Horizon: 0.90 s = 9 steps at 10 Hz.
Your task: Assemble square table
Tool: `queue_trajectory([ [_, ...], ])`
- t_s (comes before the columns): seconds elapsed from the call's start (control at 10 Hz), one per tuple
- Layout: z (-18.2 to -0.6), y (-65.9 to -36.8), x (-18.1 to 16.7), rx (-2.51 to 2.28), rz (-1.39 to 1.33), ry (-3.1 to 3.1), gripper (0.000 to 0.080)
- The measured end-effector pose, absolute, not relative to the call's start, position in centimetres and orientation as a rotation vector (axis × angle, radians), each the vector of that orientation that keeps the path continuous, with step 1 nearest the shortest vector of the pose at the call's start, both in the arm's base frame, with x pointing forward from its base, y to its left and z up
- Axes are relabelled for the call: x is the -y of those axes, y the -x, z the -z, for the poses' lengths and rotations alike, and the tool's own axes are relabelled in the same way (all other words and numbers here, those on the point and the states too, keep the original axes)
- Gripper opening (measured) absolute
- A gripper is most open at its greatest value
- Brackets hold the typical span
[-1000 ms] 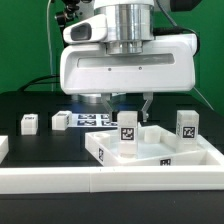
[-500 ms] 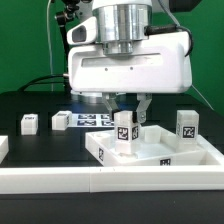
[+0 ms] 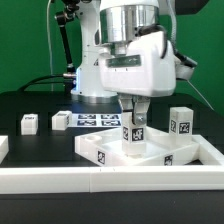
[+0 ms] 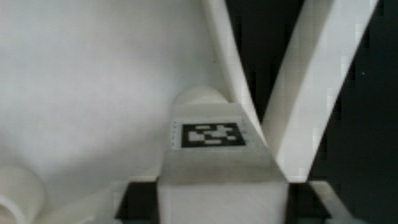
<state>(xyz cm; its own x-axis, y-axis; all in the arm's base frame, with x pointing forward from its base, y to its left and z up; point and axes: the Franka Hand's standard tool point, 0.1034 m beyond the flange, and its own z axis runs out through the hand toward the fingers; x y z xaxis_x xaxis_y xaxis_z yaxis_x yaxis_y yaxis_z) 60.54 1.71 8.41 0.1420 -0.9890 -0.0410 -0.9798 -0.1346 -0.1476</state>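
While tool [image 3: 134,118] clamps leg [image 3: 134,146], tabletop [image 3: 96,151] beneath

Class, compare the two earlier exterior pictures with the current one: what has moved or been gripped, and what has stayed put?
The gripper has twisted and swung toward the exterior view's right, still clamped on the leg standing in the tabletop. The tabletop turned slightly with it, carrying the second leg toward the exterior view's left. Nothing was let go. The loose leg at the exterior view's left and the marker board stayed put.

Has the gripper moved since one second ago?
Yes. The gripper has turned and shifted toward the exterior view's right, away from the loose leg.
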Motion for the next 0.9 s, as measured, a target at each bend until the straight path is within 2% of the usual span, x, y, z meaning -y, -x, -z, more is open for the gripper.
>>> queue_trajectory([
  [0.4,-8.36,-60.40,-2.24,-2.123,0.060,2.112,0.0290],
  [0.5,-8.35,-60.40,-2.26,-2.112,0.061,2.123,0.0375],
  [0.6,-8.35,-60.39,-2.24,-2.066,0.065,2.170,0.0375],
  [0.7,-8.31,-60.33,-2.14,-1.987,0.069,2.248,0.0569],
  [0.8,-8.30,-60.28,-2.10,-1.858,0.072,2.363,0.0627],
  [0.9,-8.29,-60.26,-2.19,-1.757,0.078,2.442,0.0627],
])
